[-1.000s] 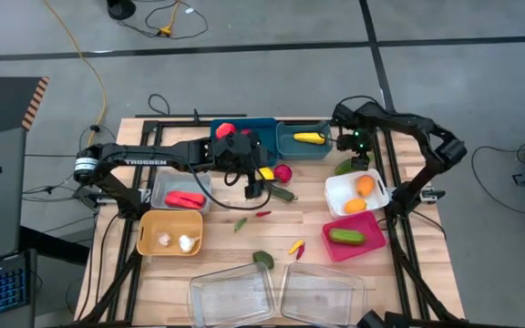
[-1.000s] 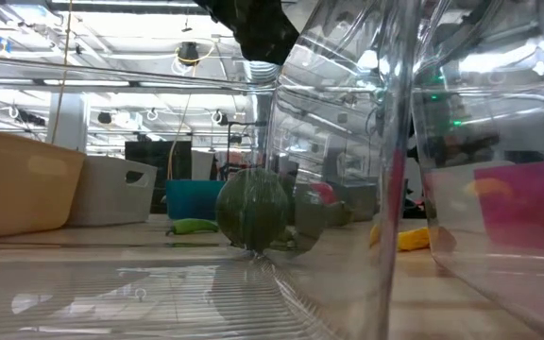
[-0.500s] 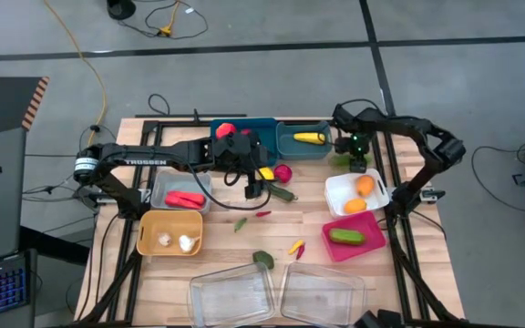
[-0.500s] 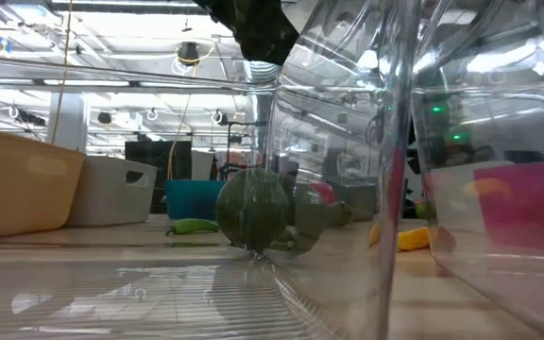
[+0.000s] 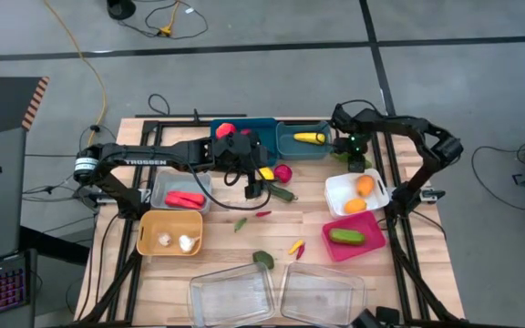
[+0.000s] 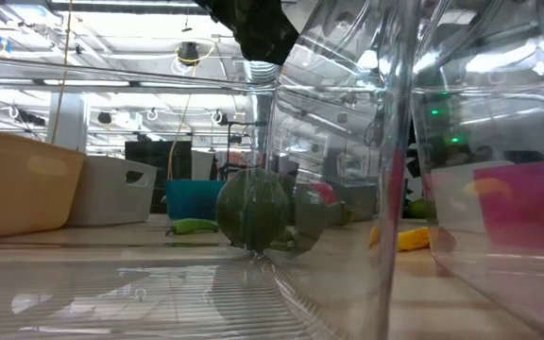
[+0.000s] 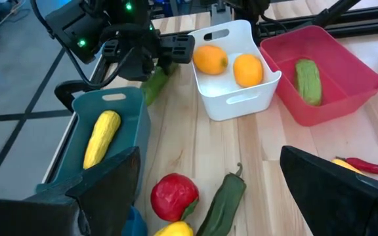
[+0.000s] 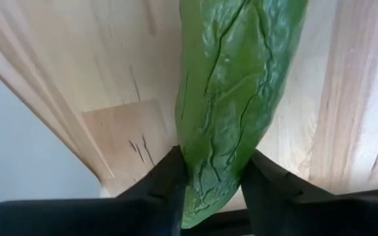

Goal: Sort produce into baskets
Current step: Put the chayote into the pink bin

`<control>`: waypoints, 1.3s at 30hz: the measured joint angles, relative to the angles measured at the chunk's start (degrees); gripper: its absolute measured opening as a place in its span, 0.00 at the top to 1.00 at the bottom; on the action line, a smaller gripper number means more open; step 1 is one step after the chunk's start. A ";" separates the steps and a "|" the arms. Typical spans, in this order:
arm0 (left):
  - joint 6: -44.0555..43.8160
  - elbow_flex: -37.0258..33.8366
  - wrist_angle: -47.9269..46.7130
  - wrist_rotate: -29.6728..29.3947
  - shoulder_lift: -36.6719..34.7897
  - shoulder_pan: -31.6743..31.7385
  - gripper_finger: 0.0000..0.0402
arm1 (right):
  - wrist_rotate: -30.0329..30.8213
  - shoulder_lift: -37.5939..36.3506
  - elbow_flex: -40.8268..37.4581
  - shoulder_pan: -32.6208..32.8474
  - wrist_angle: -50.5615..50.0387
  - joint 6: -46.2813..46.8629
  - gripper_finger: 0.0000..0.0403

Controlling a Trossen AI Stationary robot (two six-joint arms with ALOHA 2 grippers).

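High view, right gripper (image 5: pixel 352 160): low over the table's far right part, between the small teal bin (image 5: pixel 304 141) and the white bin (image 5: pixel 356 194); the arm hides what it holds.
High view, left gripper (image 5: pixel 253 187): hangs just in front of the large teal bin (image 5: pixel 244 139), by a red fruit (image 5: pixel 283 171) and a dark green pepper (image 5: pixel 283 193).
Low view: two clear trays (image 6: pixel 414 189) fill the near field and blur everything behind them; a round green item (image 6: pixel 253 210) stands out, the left gripper is a dark shape at the top centre, the right one shows only by its green lights through the tray.
Left wrist view, own fingers (image 7: pixel 110 180): spread wide, nothing between them; beyond them the white bin holds two oranges (image 7: pixel 210 59).
Right wrist view, long green leafy vegetable (image 8: pixel 231 98): lying on the wood, its far end cut off.
Right wrist view, fingers (image 8: pixel 169 180): pinching the vegetable's near end from both sides.
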 joint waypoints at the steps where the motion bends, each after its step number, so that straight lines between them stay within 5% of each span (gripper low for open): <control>1: -0.02 0.00 0.00 0.00 0.00 0.00 0.12 | 0.41 0.03 0.00 0.00 0.08 0.00 0.63; 9: -0.08 0.00 0.00 0.00 0.00 0.00 0.12 | 0.96 -1.29 1.12 -0.02 -5.48 0.77 0.65; 21: -0.13 0.01 0.00 -0.02 0.00 0.00 0.12 | 1.31 -12.29 10.46 4.50 -21.80 14.17 0.63; 27: -0.06 0.02 0.02 -0.02 0.00 -0.02 0.12 | 0.77 -20.13 11.55 14.12 -28.40 24.60 0.61; 34: -0.08 0.02 -0.04 -0.02 0.00 -0.02 0.12 | -10.29 -26.96 11.55 29.41 -30.68 41.80 0.61; 39: -0.15 0.02 -0.76 0.10 0.00 -0.01 0.12 | -11.66 -29.09 11.55 41.29 -30.69 55.09 0.61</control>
